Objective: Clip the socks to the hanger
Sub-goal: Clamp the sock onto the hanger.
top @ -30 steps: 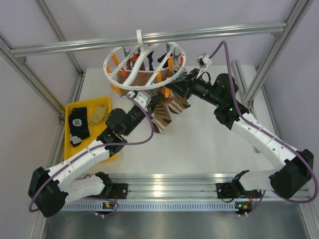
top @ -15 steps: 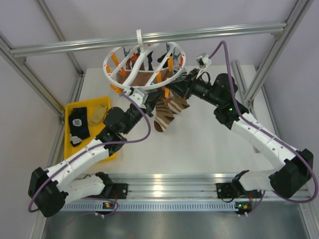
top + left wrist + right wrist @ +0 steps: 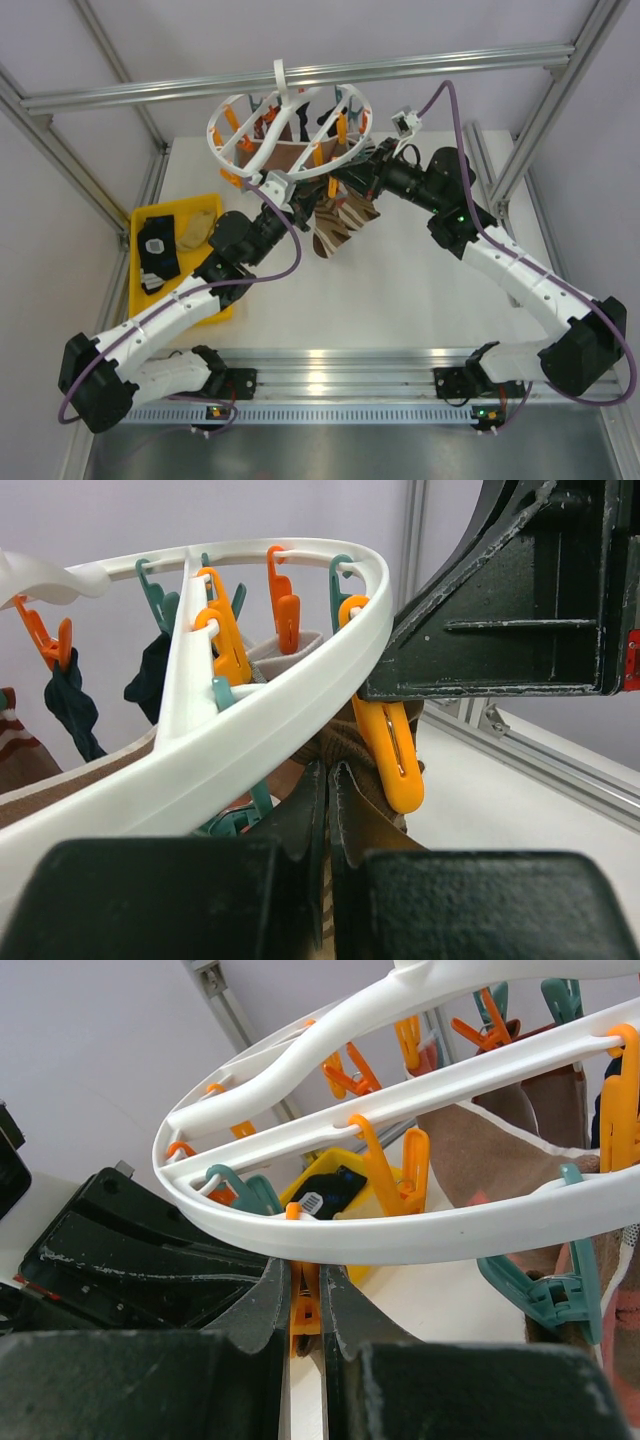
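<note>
The hanger (image 3: 272, 150), a white ring with orange and teal clips, hangs from the top bar. My left gripper (image 3: 300, 202) is shut on a brown-and-cream striped sock (image 3: 335, 225) and holds its top edge under the ring's near rim. In the left wrist view the gripper (image 3: 328, 780) pinches the brown sock (image 3: 352, 742) right beside an orange clip (image 3: 390, 750) below the rim (image 3: 300, 680). My right gripper (image 3: 342, 185) is shut on that orange clip (image 3: 305, 1305), squeezing it under the rim (image 3: 400, 1235). Other socks (image 3: 480, 1150) hang clipped on the ring.
A yellow tray (image 3: 140, 225) at the left holds a black sock (image 3: 158, 250) and a tan sock (image 3: 198, 228). Aluminium frame bars (image 3: 300, 75) run above and around the table. Both arms crowd under the ring's near side.
My left gripper has lifted the striped sock up, bringing its top edge to the orange clip. The right gripper has stayed at the clip.
</note>
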`<action>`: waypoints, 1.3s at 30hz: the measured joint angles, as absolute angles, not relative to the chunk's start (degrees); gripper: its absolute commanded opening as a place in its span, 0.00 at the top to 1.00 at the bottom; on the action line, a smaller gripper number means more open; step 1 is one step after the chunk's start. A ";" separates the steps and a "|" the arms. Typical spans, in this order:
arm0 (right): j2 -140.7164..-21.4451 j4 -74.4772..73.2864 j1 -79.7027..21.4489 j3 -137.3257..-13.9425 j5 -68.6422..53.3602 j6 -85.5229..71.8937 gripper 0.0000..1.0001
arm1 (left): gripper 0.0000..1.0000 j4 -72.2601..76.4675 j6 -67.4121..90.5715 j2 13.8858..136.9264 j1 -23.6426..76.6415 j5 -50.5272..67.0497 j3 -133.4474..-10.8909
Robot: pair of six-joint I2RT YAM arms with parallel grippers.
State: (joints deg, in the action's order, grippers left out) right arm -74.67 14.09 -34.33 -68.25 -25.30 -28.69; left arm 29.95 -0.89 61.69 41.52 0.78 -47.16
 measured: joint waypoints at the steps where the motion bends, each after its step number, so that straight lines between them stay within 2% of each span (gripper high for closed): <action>1: -74.70 14.09 -34.33 -68.25 -25.41 -28.75 0.92 | 1.00 29.95 -0.60 61.69 41.52 0.78 -47.16; 3: -74.72 14.11 -34.33 -68.25 -25.58 -29.12 0.86 | 1.00 29.93 -0.19 61.69 41.56 0.78 -47.16; 7: -74.85 14.11 -34.33 -68.25 -25.91 -29.69 0.85 | 1.00 29.91 0.03 61.69 41.69 0.78 -47.16; 12: -75.00 14.09 -34.33 -68.27 -26.04 -30.11 1.00 | 1.00 29.80 0.54 61.69 41.69 0.86 -47.16; 32: -74.52 14.74 -34.30 -68.25 -23.99 -30.70 1.00 | 1.00 22.26 12.53 61.65 41.74 0.27 -50.72; 35: -74.35 15.29 -34.30 -68.25 -23.64 -30.72 0.97 | 1.00 21.43 13.96 61.65 41.80 0.32 -51.53; 39: -74.32 15.55 -34.30 -68.25 -23.66 -30.79 0.86 | 1.00 20.73 15.07 61.65 41.91 0.32 -51.96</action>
